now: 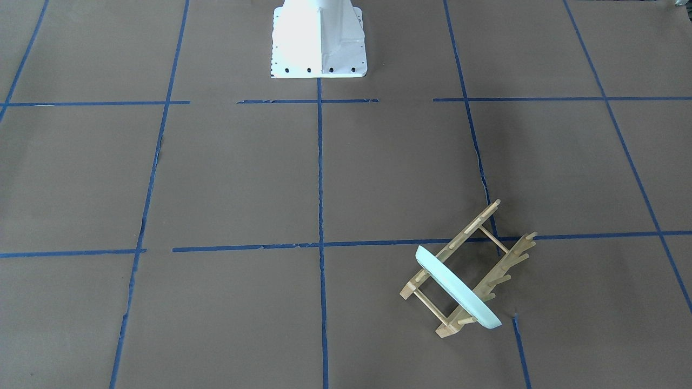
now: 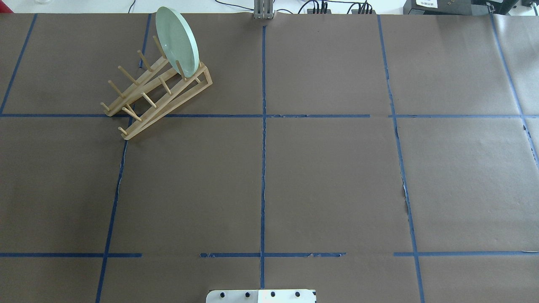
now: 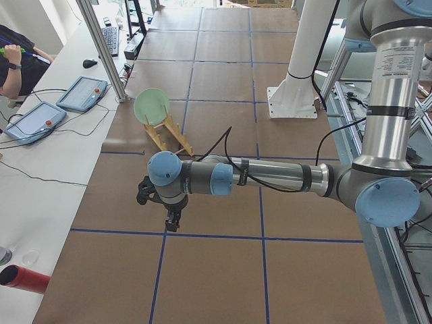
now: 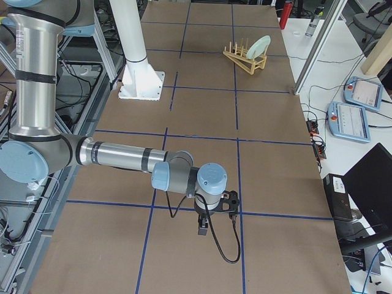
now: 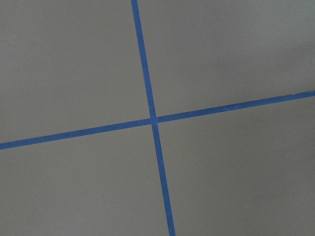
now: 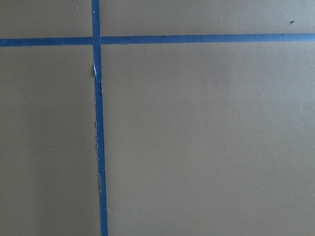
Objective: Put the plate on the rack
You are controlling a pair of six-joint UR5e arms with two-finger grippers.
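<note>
The table (image 2: pixel 328 176) is covered with brown paper, and blue tape lines (image 2: pixel 263 168) divide it into big squares; in some places the tape is torn. The white pedestal (image 1: pixel 319 43) of the robot stands at the robot's own edge. Beyond the opposite edge runs a white bench (image 3: pixel 40 202) with two teach pendants (image 3: pixel 81 93) and some cables on it, and a person (image 3: pixel 19 67) sits at its far end.

In the exterior left view, the left gripper (image 3: pixel 173 223) hangs nearest, over the paper with its fingers pointing down. Farther along the table and well apart from it, the rack (image 2: pixel 139 122) sits on the paper in the far square on the robot's left, turned askew to the tape. The plate (image 2: pixel 177 40) stands on its edge between the pegs at the rack's end farthest from the robot, leaning a little. The right gripper (image 4: pixel 204 228) hangs over the opposite end of the table, even farther from the plate.

Each gripper appears in one side view only, so I cannot tell if its fingers are apart or closed. The overhead and front-facing views show the rack and plate clearly but show no arm. The two wrist views show only brown paper and a crossing of tape.
</note>
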